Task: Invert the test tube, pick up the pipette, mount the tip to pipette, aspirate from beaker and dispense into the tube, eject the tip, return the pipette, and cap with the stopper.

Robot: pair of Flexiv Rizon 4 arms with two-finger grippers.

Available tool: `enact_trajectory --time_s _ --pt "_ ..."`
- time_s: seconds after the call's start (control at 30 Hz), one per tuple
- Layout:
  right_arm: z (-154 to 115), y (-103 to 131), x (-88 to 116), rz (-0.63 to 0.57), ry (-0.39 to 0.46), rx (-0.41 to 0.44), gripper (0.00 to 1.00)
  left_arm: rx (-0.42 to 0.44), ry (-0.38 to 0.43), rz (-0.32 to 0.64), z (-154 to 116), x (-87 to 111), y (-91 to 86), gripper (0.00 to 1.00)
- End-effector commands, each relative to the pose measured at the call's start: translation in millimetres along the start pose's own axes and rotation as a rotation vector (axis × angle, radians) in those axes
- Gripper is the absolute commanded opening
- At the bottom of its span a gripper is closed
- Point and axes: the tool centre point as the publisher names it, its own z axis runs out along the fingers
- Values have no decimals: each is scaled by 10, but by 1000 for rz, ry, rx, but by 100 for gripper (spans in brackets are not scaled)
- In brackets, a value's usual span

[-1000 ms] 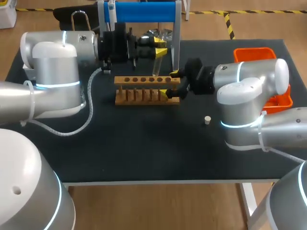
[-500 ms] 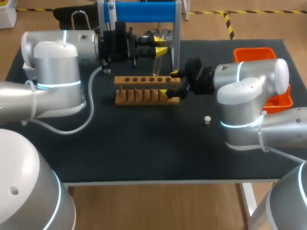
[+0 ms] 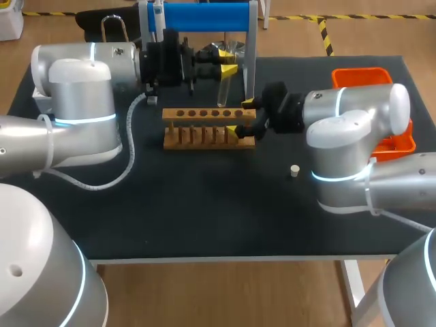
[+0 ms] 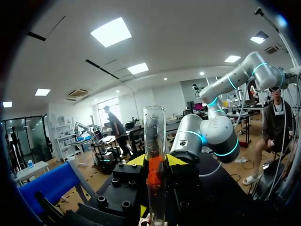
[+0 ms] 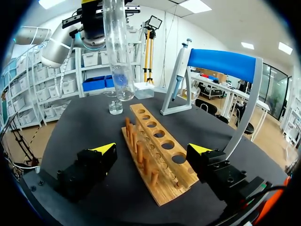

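Note:
My left gripper (image 3: 223,65) is shut on a clear glass test tube (image 3: 221,90), holding it nearly upright above the back of the wooden rack (image 3: 204,127). In the left wrist view the test tube (image 4: 154,141) rises between the yellow tips of the left gripper (image 4: 155,162). My right gripper (image 3: 241,118) stands open astride the rack's right end. The right wrist view has the rack (image 5: 157,155) between the wide fingers of the right gripper (image 5: 153,151), clear of both, and the tube (image 5: 117,52) hanging round end down above it. The pipette (image 5: 178,70) hangs on the blue stand (image 5: 221,63). A small beaker (image 5: 115,106) stands beyond the rack. A white stopper (image 3: 294,170) lies on the mat.
An orange tray (image 3: 371,75) sits at the back right, partly behind my right arm. The blue pipette stand (image 3: 204,17) rises at the back, just behind my left gripper. A white cable (image 3: 122,163) loops over the mat at the left.
My left gripper has hardly moved with the tube, which hangs as before. The right arm has not moved.

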Motion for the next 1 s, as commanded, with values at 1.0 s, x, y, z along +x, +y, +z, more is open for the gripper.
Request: enact_trajectory --time_s 1.0 --pt "95 -11 39 -7 -26 21 100 34 -46 -76 -60 -210 345 0"
